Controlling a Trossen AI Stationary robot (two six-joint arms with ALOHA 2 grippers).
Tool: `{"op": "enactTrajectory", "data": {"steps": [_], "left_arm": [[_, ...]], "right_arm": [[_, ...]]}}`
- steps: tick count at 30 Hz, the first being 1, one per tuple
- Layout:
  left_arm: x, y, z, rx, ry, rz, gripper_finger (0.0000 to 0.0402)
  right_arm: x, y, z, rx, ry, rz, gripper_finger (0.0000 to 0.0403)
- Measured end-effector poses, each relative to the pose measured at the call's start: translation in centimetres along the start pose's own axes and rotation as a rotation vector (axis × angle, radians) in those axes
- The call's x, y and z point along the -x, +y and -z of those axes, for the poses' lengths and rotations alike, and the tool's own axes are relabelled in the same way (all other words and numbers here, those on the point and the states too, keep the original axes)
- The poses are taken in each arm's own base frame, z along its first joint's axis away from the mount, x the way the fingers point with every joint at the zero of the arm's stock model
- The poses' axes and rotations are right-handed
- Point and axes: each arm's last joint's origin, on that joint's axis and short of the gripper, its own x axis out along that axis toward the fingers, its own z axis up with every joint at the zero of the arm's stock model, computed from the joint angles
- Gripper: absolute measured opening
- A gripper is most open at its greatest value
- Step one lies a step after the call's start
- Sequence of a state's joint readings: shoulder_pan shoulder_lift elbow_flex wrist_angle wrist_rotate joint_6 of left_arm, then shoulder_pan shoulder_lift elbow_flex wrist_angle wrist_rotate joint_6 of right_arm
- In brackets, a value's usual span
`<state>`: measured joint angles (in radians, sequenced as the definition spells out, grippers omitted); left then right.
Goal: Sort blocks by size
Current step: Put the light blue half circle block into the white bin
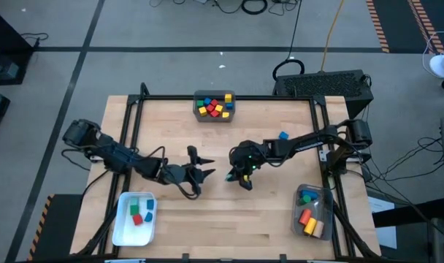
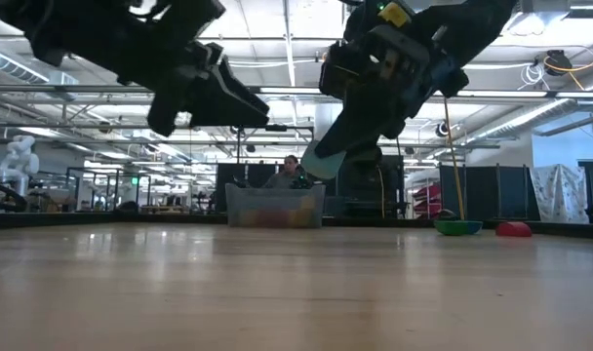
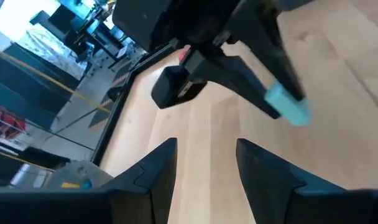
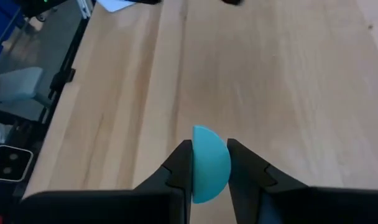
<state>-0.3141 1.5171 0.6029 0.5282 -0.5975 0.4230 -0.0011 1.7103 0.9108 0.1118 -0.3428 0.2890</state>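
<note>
My right gripper (image 1: pixel 242 177) hangs over the middle of the table, shut on a small cyan block (image 4: pixel 209 163). The block also shows in the left wrist view (image 3: pixel 288 106) and in the low view (image 2: pixel 321 161). My left gripper (image 1: pixel 206 174) hovers just to the left of it, facing it, open with nothing between its fingers (image 3: pixel 167 155). More blocks lie in a grey bin (image 1: pixel 215 106) at the far edge. One blue block (image 1: pixel 283 135) lies on the table beside the right arm. My right gripper pinches the cyan block by two opposite sides (image 4: pixel 198 169) between its two fingers. The block's front end sticks out past the fingertips. The fingers slant down toward the table's left. The block is lifted clear of the table.
A white tray (image 1: pixel 118 226) at the near left holds green, red and blue blocks. A clear bin (image 1: pixel 320 196) at the near right holds orange, yellow and blue ones. Bare wood lies under both grippers. In the low view a person sits in the room behind the far bin.
</note>
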Motion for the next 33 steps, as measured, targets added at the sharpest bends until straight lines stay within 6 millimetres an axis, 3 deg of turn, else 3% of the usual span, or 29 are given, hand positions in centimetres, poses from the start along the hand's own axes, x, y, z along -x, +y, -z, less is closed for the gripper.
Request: {"op": "enactTrajectory", "data": {"steps": [5,17,29,33], "left_arm": [[-0.9,-0.1,-0.1,-0.110,-0.033,0.090,0.0169],[-1.2,-0.2,-0.6,-0.194,-0.140,0.262,0.0169],[-1.4,0.0,-0.5,-0.273,-0.167,0.286,0.0169],[-1.5,0.2,-0.4,-0.268,-0.175,0.301,0.0192]], "right_arm": [[0.0,0.2,-0.3,-0.002,-0.033,-0.013,0.0057],[0.3,0.0,-1.4,0.035,-0.115,-0.083,0.0058],[0.4,0.2,-1.6,0.072,-0.125,-0.134,0.0059],[0.4,0.2,-1.6,0.075,-0.127,-0.135,0.0059]]}}
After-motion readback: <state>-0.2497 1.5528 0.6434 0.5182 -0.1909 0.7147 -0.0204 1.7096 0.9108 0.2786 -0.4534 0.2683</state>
